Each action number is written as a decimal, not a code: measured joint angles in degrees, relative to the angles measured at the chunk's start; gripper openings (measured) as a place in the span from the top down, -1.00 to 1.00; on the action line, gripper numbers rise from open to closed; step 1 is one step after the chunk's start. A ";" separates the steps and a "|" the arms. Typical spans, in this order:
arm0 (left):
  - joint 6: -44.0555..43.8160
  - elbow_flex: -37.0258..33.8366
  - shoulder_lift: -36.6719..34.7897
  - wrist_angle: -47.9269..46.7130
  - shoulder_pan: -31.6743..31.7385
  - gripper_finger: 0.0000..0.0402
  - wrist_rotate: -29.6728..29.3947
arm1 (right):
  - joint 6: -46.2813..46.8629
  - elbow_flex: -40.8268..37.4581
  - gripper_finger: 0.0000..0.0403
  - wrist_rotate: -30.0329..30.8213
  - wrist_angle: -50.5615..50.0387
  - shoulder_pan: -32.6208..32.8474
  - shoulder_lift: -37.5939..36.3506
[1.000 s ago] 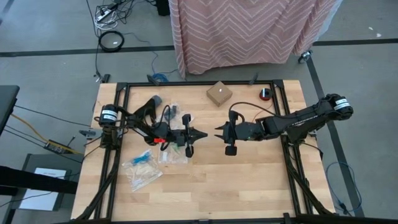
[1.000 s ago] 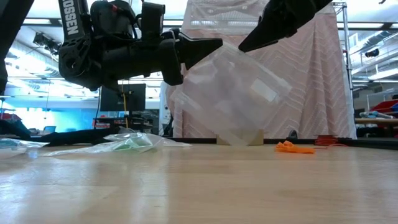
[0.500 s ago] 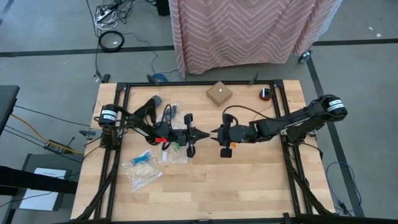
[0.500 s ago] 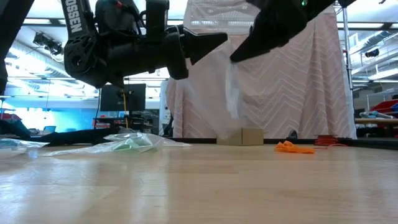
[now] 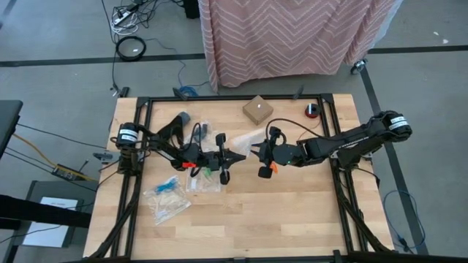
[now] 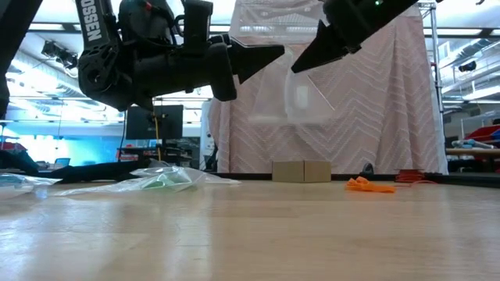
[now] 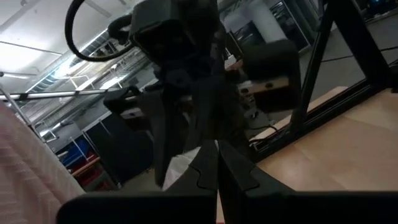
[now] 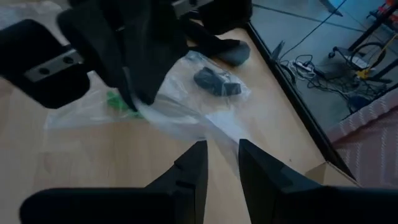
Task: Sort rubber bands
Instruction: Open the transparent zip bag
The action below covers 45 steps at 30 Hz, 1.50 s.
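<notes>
A clear zip bag [image 6: 306,95] hangs in the air between my two grippers above the table's middle; in the high view the bag [image 5: 245,140] spreads toward the far edge. My left gripper [image 5: 238,157] is shut on it. My right gripper [image 5: 255,152] faces it tip to tip and is closing on the same bag. Orange rubber bands [image 6: 370,185] lie on the table below my right gripper, orange bands [image 5: 272,169]. Green bands [image 8: 121,101] and black bands [image 8: 217,81] sit inside other clear bags lying on the table under my left arm. My left gripper pinches the bag's upper edge [image 6: 275,56] between its two fingers, coming level from the table's left. The bag is lifted clear and hangs below. My right gripper is closing on the bag's near edge [image 8: 225,138], coming from the table's right and slanting down; the film stretches from it to the left fingers.
More clear bags [image 5: 168,197] lie near the left edge. A small cardboard box [image 5: 257,109] and a red and black spool [image 5: 312,110] stand at the far edge. A pink patterned cloth [image 6: 375,94] hangs behind the table.
My right gripper has stayed near my left gripper and the bag. The bag, which hung broad and slanted from the left gripper, swung edge-on and now spreads toward the far edge. My left gripper has kept its hold.
</notes>
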 joint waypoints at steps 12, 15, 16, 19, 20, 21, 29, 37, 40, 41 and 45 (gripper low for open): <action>-2.08 -0.04 -0.02 0.79 -0.08 0.98 -6.04 | 3.17 0.23 0.78 3.47 -0.83 4.39 -0.07; -4.35 -0.04 -0.02 0.75 -0.04 0.98 -5.99 | 3.23 0.37 0.95 4.78 -0.84 5.24 -0.07; -4.68 -0.04 -0.02 0.80 -0.07 0.98 -5.97 | 3.27 0.37 0.97 5.14 -0.94 5.37 -0.07; -6.14 -0.04 -0.02 0.90 -0.13 0.98 -5.94 | 3.45 0.37 0.97 6.31 -0.98 5.51 -0.07; -6.23 -0.04 -0.02 0.81 -0.13 0.98 -5.90 | 3.46 0.37 0.98 6.36 -1.01 5.51 -0.07; -6.26 -0.04 -0.02 0.65 -0.15 0.98 -5.81 | 3.48 0.37 0.99 6.44 -1.03 5.51 -0.07; -8.00 -0.04 -0.02 0.47 -1.19 0.98 -1.88 | 4.78 0.37 1.00 12.05 -1.38 5.28 -0.07; -7.61 -0.04 -0.02 0.33 -1.27 0.98 -1.93 | 2.15 0.37 1.00 8.32 -1.51 5.61 -0.07; -7.61 -0.04 -0.02 0.13 -1.29 0.98 -1.94 | -1.20 0.37 0.99 8.44 -0.29 6.95 -0.47; -7.58 -0.04 -0.02 -0.27 -1.29 0.98 -2.02 | -1.88 0.39 0.97 8.78 0.24 7.49 -0.78; -7.45 -0.05 -0.02 -1.33 -1.29 0.98 -2.97 | -2.62 0.39 0.85 9.41 -0.54 9.43 -2.32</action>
